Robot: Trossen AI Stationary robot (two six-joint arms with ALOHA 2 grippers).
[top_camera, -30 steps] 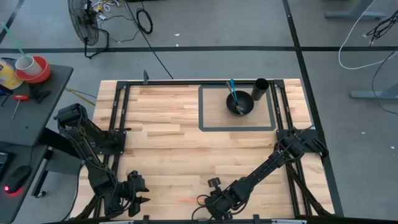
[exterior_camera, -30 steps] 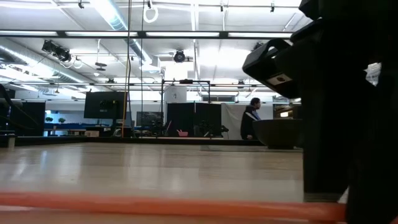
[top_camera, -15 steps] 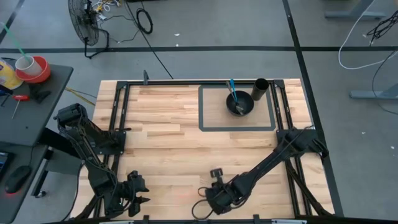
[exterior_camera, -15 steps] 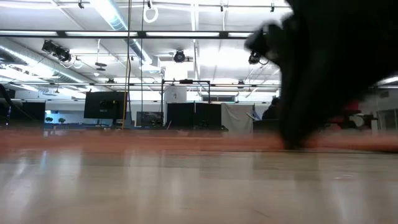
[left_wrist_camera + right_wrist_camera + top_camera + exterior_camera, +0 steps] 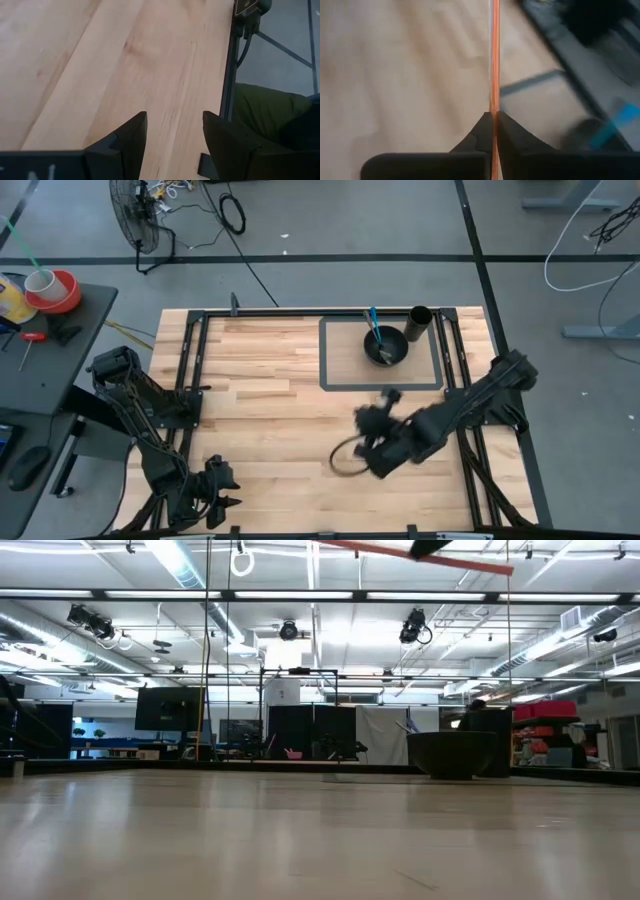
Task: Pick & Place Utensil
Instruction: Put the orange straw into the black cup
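Observation:
In the right wrist view my right gripper (image 5: 495, 120) is shut on a thin orange utensil (image 5: 494, 55). The low view shows that utensil (image 5: 400, 549) high above the table, under a dark bit of the gripper (image 5: 437, 545). In the high view this gripper (image 5: 378, 442) hovers over the table's middle, right of centre. A black bowl (image 5: 385, 345) with a blue utensil (image 5: 373, 323) in it stands on a grey-edged mat (image 5: 330, 355). My left gripper (image 5: 175, 132) is open over bare wood at the near left corner (image 5: 215, 485). My right gripper pinches the orange utensil's thin stem (image 5: 494, 102) between its two fingertips (image 5: 482, 131). The stem runs straight on past the tips. The utensil is lifted clear of the table and in the low view lies almost level, slightly tilted (image 5: 470, 561).
A black cup (image 5: 420, 320) stands by the mat's far right corner, next to the bowl (image 5: 450, 753). Black frame rails (image 5: 190, 370) run along the table's left, right and far sides. Bare wood (image 5: 270, 410) lies between the two arms.
My right gripper has risen from the near edge with the orange utensil and swung toward the far right, nearer the bowl. The utensil, which lay on the table by the near edge, is now lifted clear and high in the low view.

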